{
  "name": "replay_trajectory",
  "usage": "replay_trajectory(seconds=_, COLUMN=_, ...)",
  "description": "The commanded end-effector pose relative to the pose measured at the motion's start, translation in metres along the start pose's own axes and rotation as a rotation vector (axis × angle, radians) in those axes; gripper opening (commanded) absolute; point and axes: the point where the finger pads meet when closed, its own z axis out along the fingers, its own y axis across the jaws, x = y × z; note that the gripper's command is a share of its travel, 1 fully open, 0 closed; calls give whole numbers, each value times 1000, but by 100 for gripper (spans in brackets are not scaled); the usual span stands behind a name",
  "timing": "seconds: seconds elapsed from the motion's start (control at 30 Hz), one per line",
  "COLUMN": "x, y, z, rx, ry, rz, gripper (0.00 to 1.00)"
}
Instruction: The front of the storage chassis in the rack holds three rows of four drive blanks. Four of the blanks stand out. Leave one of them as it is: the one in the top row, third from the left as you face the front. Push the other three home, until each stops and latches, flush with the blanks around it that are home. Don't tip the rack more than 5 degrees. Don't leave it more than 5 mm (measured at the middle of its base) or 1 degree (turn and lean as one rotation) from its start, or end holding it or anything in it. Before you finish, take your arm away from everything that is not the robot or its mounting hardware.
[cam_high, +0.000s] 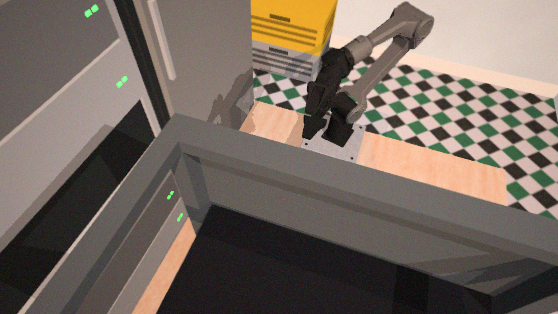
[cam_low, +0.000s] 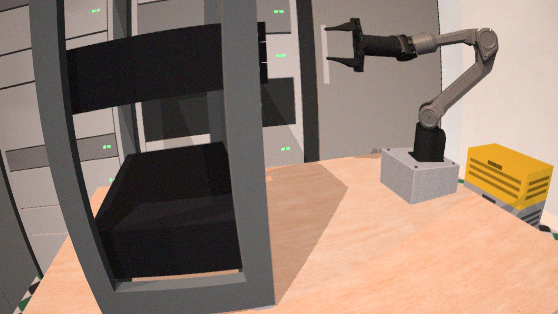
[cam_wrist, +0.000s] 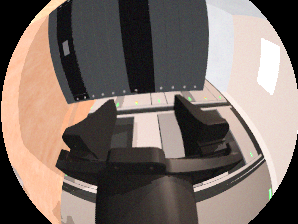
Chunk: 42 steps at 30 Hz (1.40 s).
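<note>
The grey rack (cam_low: 247, 165) (cam_high: 310, 165) stands on the wooden table. It holds a black storage chassis (cam_low: 145, 67) up high and a second black box (cam_low: 175, 220) lower down. The chassis front (cam_low: 262, 52) shows only edge-on in the exterior view, so I cannot make out single drive blanks. In the top view the rack's top bar hides the front. My gripper (cam_low: 336, 46) (cam_high: 309, 131) (cam_wrist: 144, 103) is open and empty. It is level, at the height of the chassis, and points at the front from a clear gap to the right.
The arm's grey base block (cam_low: 419, 175) stands at the table's far right. A yellow and grey box (cam_low: 507, 172) (cam_high: 290, 22) sits on the floor behind it. Grey cabinets (cam_low: 370, 100) with green lights line the back wall.
</note>
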Motion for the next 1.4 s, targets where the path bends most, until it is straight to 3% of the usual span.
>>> replay_trajectory(seconds=0.0, x=-4, y=1, z=-1, rx=-1, ry=-12, rz=-5, gripper=100)
replay_trajectory(seconds=1.07, x=-12, y=3, z=-3, rx=-6, ry=-44, rz=-18, gripper=100)
replay_trajectory(seconds=1.37, x=-3, y=5, z=25, rx=-6, ry=-44, rz=-18, gripper=100)
